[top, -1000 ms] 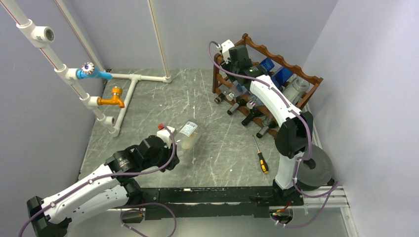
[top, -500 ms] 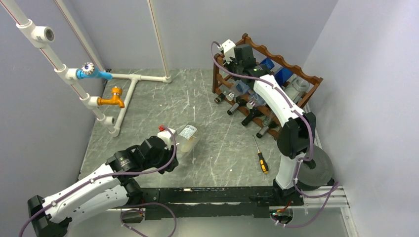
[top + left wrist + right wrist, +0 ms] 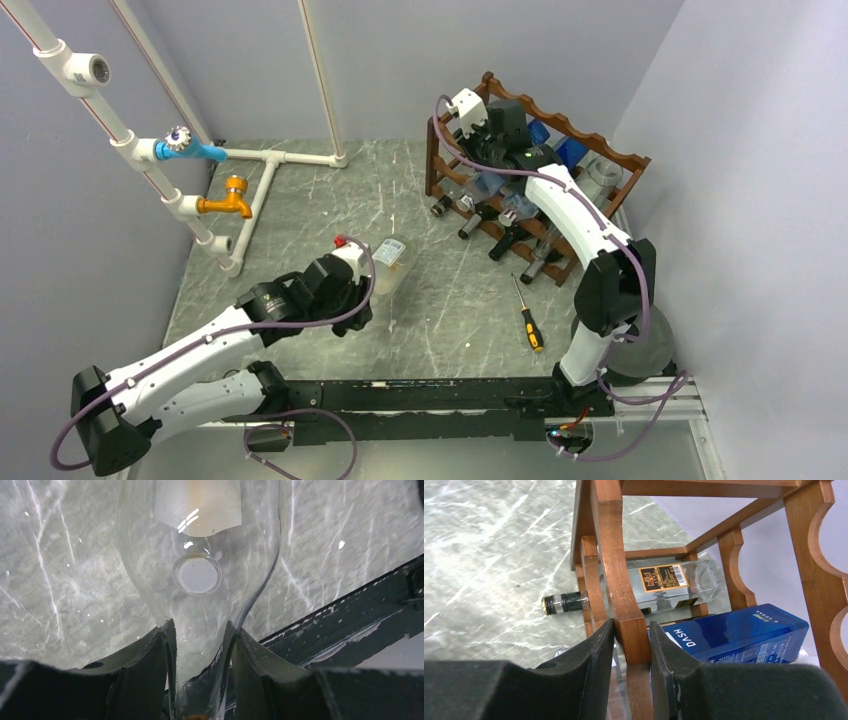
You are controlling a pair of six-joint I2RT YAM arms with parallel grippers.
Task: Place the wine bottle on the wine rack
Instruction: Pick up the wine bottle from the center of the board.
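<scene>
Glass wine bottle (image 3: 388,262) now raised in left claw (image 3: 200,628).

Two robot arms (image 3: 190,355) (image 3: 575,215), one wine rack (image 3: 610,147), one clear bottle (image 3: 390,262) off the rack, one screwdriver (image 3: 527,318), one orange tap (image 3: 228,197). The rack's bottles (image 3: 498,248) are too crowded to count.

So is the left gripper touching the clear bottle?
Touching. The left wrist view shows the left gripper closed on the clear bottle, both fingers pressed against its neck.
</scene>
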